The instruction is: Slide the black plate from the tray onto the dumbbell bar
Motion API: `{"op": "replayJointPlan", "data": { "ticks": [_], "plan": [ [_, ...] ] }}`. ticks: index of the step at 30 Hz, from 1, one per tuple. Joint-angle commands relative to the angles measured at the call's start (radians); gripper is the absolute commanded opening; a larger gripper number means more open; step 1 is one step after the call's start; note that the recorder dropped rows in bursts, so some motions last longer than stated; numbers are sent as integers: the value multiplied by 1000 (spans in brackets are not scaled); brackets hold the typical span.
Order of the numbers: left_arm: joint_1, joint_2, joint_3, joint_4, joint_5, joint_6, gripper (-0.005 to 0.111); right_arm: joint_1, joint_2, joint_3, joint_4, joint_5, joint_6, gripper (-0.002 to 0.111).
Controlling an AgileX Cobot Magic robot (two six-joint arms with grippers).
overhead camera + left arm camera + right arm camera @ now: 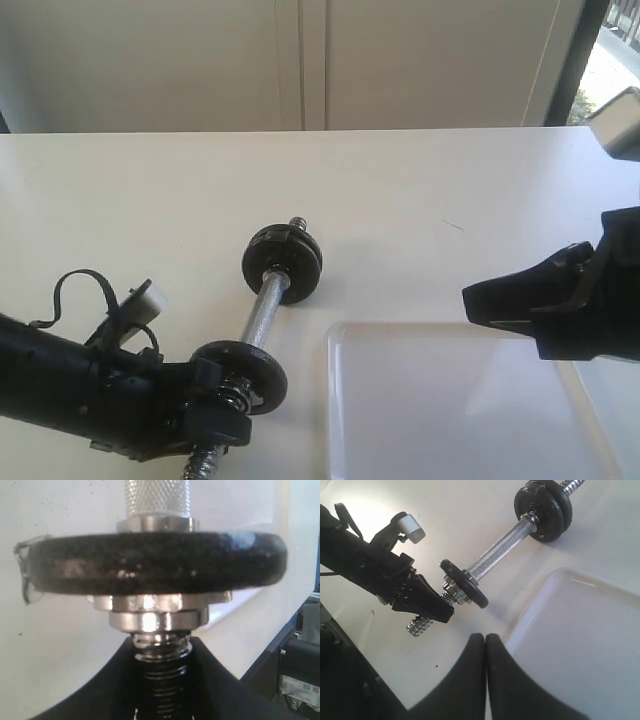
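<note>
From my station I see the plate sitting on the bar, not in the tray. It stands on edge near the bar's near end, with a chrome nut tight against its outer face and the knurled grip running away from its other face. The bar lies flat on the white table, angled away from me, just beside the tray's left rim. Two more black discs sit together at its far end. My left gripper is at the near threaded end, just outside the nut. Its fingers are drawn in narrow around the coarse thread and seem to clamp it, and the thread's tip pokes out past them. My right gripper hangs in the air by the tray's rim, pointing towards the bar, with its fingers pressed together and holding nothing. I can make out no brand or stamping on the plate. The only print is a white sticker on a dark block at the edge of the left wrist view, too small to read.
</note>
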Motion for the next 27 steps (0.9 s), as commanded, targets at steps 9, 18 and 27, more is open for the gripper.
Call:
{"op": "replayJointPlan", "data": {
  "ticks": [9,18,27],
  "plan": [
    [-44,-22,39,-225,68,131,0,-5,2,2,4,0,-9,0],
    [-44,-22,39,-225,82,144,0,-5,2,2,4,0,-9,0],
    [-44,-22,39,-225,81,151,0,-5,2,2,4,0,-9,0]
  ]
}}
